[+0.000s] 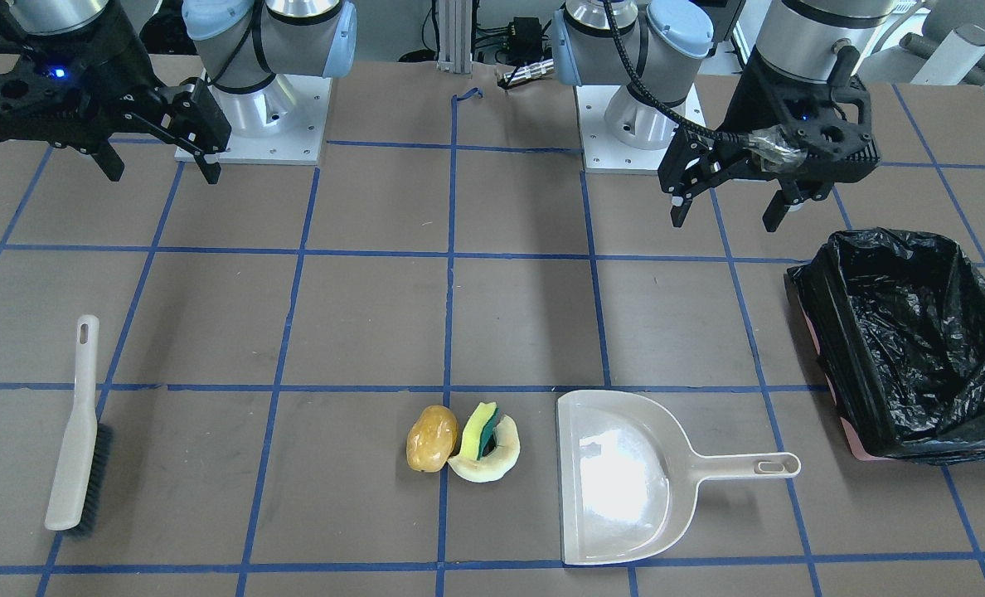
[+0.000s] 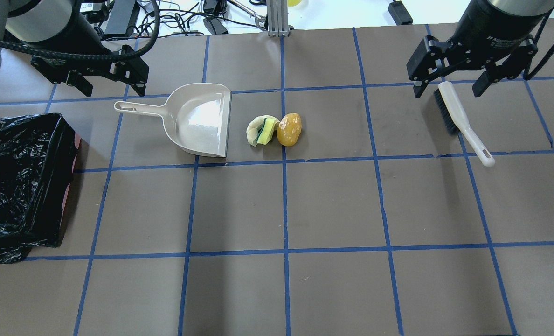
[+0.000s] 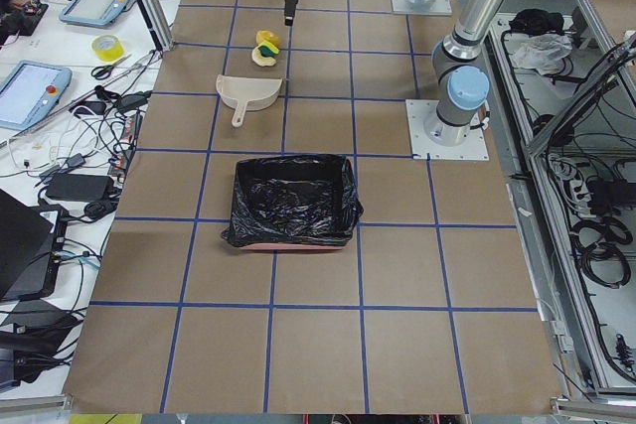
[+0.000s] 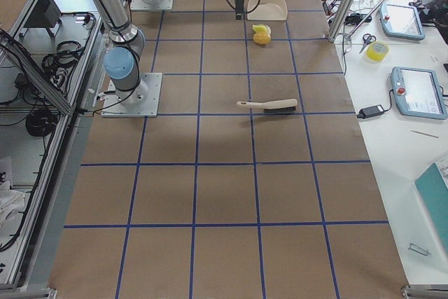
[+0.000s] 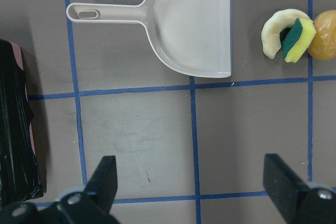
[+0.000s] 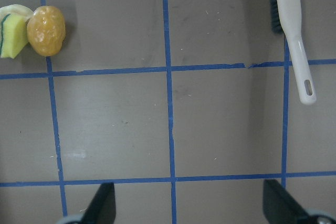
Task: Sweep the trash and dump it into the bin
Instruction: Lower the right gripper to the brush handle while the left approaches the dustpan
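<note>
The trash lies together on the table: a yellow-brown potato-like lump (image 1: 431, 439), a yellow-and-green sponge (image 1: 482, 429) and a pale cream ring piece (image 1: 492, 466). A beige dustpan (image 1: 625, 477) lies just beside them, its mouth toward them. The bin (image 1: 841, 356), lined with a black bag, stands beyond the dustpan's handle. My left gripper (image 1: 725, 211) is open and empty, held above the table near the bin and the dustpan handle (image 2: 132, 108). My right gripper (image 1: 163, 176) is open and empty, above the beige brush (image 2: 459, 114).
The brush (image 1: 78, 431) lies flat, bristles to one side, about two grid squares from the trash. Blue tape lines grid the brown table. Cables and devices sit past the far table edge (image 2: 239, 18). The arm bases (image 1: 252, 116) stand at the robot's side.
</note>
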